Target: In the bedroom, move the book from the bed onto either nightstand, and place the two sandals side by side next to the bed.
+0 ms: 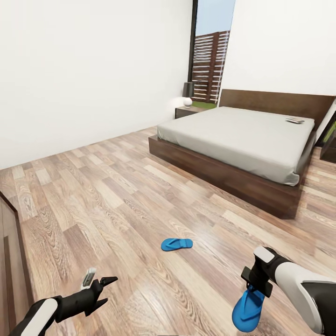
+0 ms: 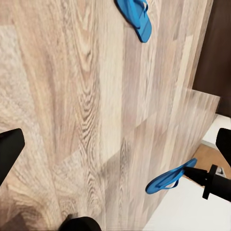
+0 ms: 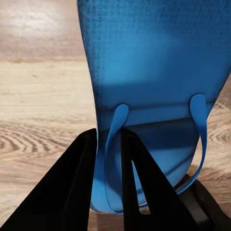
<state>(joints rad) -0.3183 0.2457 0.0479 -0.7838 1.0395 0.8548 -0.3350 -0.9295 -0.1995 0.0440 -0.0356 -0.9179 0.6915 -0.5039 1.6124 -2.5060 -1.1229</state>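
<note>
From the head, right gripper [image 1: 255,285] clamped on one sandal [image 1: 248,308] dangling, other sandal [image 1: 177,244] on the floor short of the bed [image 1: 242,140], book [image 1: 295,120] there; left wrist, left gripper [image 2: 115,149] spread empty; right wrist, fingers [image 3: 79,183] pinching a strap; likely next, carrying to bedside.

You have two blue sandals: one [image 1: 177,244] on the floor at lower centre, one [image 1: 248,308] at lower right. One bed [image 1: 242,140], one book [image 1: 295,120] upper right, two nightstands [image 1: 186,111], two grippers.
</note>
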